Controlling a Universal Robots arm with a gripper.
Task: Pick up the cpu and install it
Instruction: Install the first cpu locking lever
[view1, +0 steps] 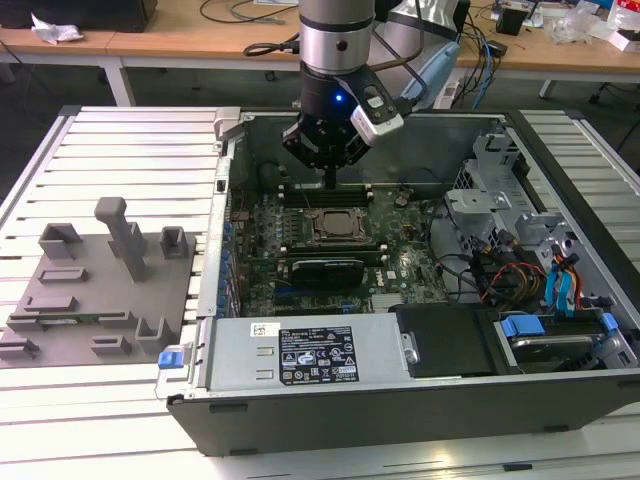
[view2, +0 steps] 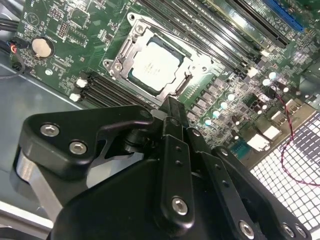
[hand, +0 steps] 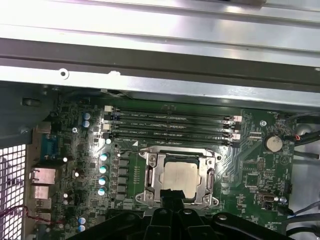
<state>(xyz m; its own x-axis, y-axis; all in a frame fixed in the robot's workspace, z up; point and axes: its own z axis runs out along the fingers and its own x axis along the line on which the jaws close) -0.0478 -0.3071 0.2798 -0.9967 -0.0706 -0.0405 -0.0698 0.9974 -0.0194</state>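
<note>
**The chip sits in its frame, and my arm hangs just above it**

Going from the exterior view's left to its right, I first see the grey tray (view1: 95, 290) with its upright blocks on the slatted table (view1: 120, 150). It has no chip on it that I can make out. Next comes the open computer case (view1: 400, 400), lying flat so I can reach down into it. My gripper (view1: 328, 180) hangs over the middle of the green board (view1: 400, 270), right above the socket frame (view1: 333, 228).

The cpu (view2: 152, 64) lies flat inside that frame, silver side up. I think it sits there because that is its home on the board.

The gripper's two fingers are pressed together with nothing between them, and the tip is just above the chip, not holding it.

The exterior view shows me the whole table, but the chip is tiny there. In both wrist views I see the cpu (hand: 179, 176) up close, with the long memory slots (hand: 170, 125) beside it.
</note>
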